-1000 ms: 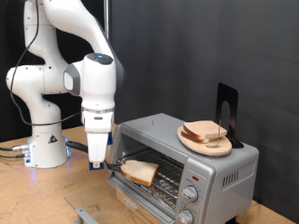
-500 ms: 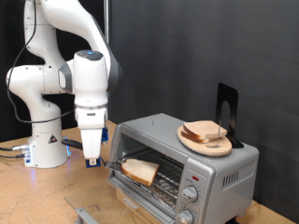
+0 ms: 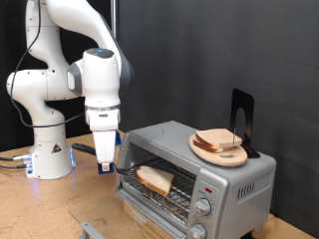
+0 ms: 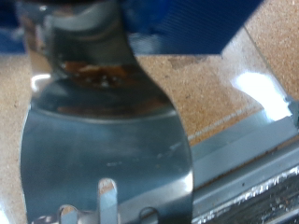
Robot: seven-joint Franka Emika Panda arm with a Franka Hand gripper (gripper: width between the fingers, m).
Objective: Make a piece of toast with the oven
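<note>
While the exterior view gives the whole layout, the wrist view shows only a close, blurred patch: a broad, shiny metal blade [image 4: 103, 159] filling most of the picture, the speckled tan worktop [image 4: 201, 89] behind it, and a strip of metal rail [image 4: 248, 182] along one edge.

In the exterior view, the end effector [image 3: 106, 157] hangs fingers-down from the white arm [image 3: 90, 50], just beside the open front of the oven [image 3: 189, 174], on the exterior view's left of it. A thin dark tool [image 3: 120, 170] runs from the fingers into the oven mouth, towards the piece of toast [image 3: 155, 179]. How wide the fingers stand cannot be told from either view.

The piece of toast lies tilted over the wire rack [image 3: 179, 194] inside the oven, pale on its face with a tan-brown crust edge. The oven is a boxy, silver-grey unit with round knobs [image 3: 202, 207] on its front panel at the exterior view's right.

On the oven's top sits a round wooden plate [image 3: 204, 154] carrying more bread slices [image 3: 219, 140], with a dark upright stand [image 3: 242, 118] just behind it. The worktop has a cork-like, granular surface.
</note>
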